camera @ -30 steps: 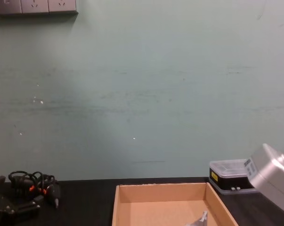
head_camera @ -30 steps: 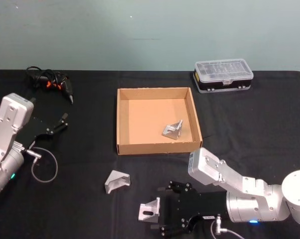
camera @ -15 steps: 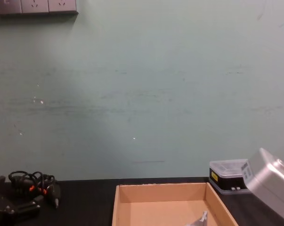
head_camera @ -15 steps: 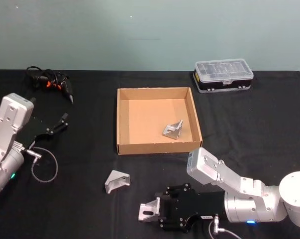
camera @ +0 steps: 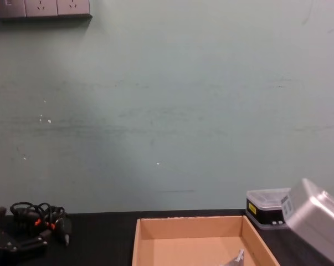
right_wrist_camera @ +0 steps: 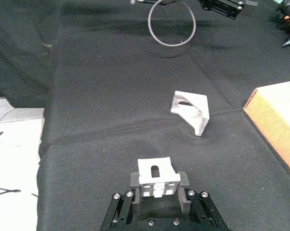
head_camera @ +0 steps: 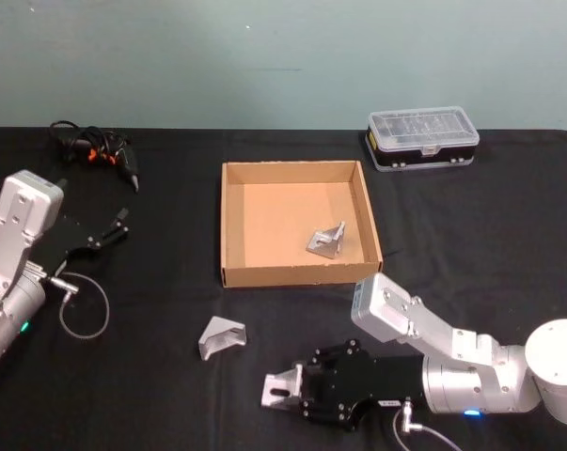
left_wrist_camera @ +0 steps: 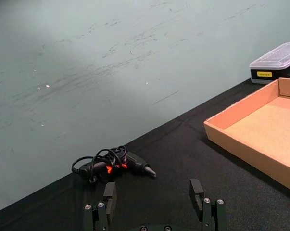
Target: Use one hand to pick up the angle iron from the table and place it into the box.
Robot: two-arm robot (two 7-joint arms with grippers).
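R gripper (head_camera: 292,395) sits low at the bench's (head_camera: 490,235) near edge, clamped on an angle iron (right_wrist_camera: 157,174). The box (head_camera: 225,225) lies straight beyond it, so R arm's nearer. A second angle iron (head_camera: 222,338) lies loose between, a bit left. L gripper (head_camera: 109,235) is parked far left, jaws apart.

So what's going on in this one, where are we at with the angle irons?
The right gripper is low over the near part of the table, jaws shut on one angle iron. A second angle iron lies loose on the table between it and the box, and a third angle iron is already inside the box. The left gripper is parked off to the left, jaws open and holding nothing.
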